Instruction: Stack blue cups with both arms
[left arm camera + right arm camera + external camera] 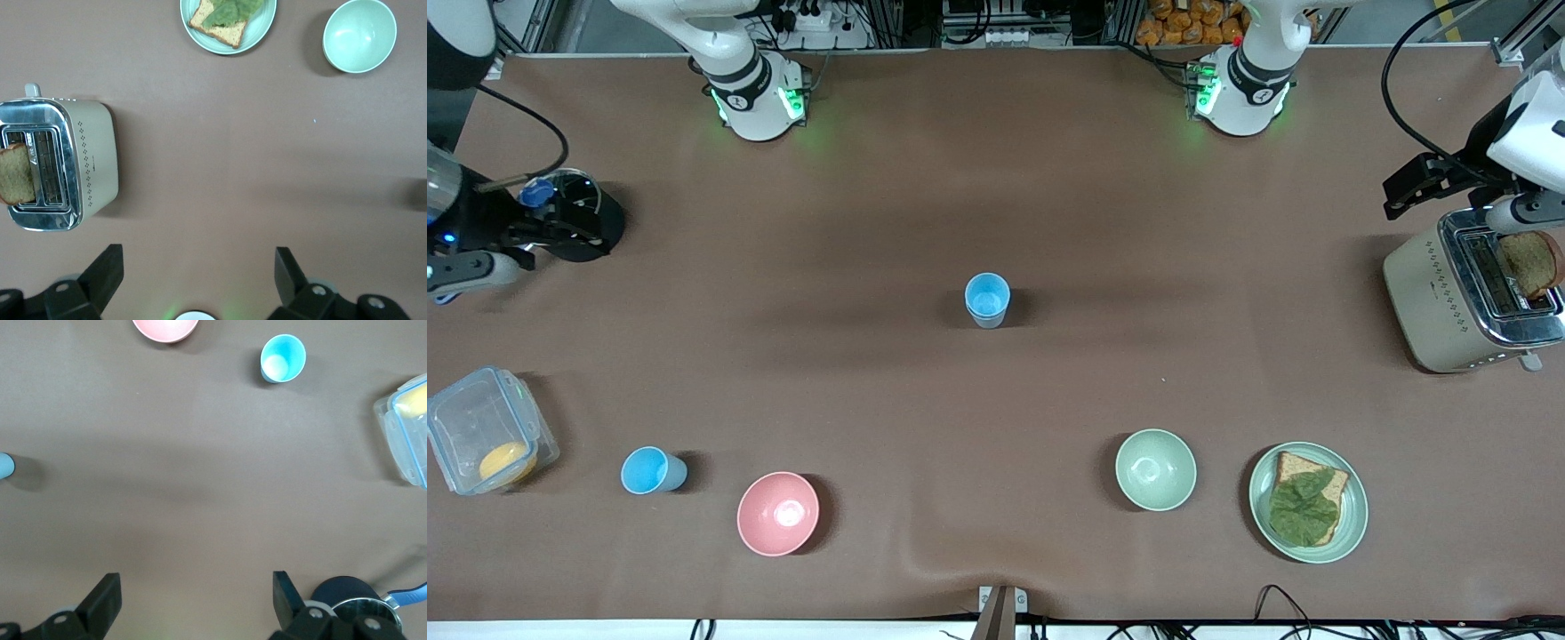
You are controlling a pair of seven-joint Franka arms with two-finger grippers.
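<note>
Grey-blue cup (987, 300) mid-bench, clear all round. Sky-blue cup (653, 470) nearer the camera, between tub (486, 442) and pink bowl (777, 513). Left gripper (197, 277) beside toaster (1463, 293), right gripper (193, 597) probably above pan (574, 213); both jaws released, empty.

Arms: white shells, dark grey joint bands, green base lights. Black cables trail. Left gripper (199, 275) and right gripper (197, 597): black fingers.
</note>
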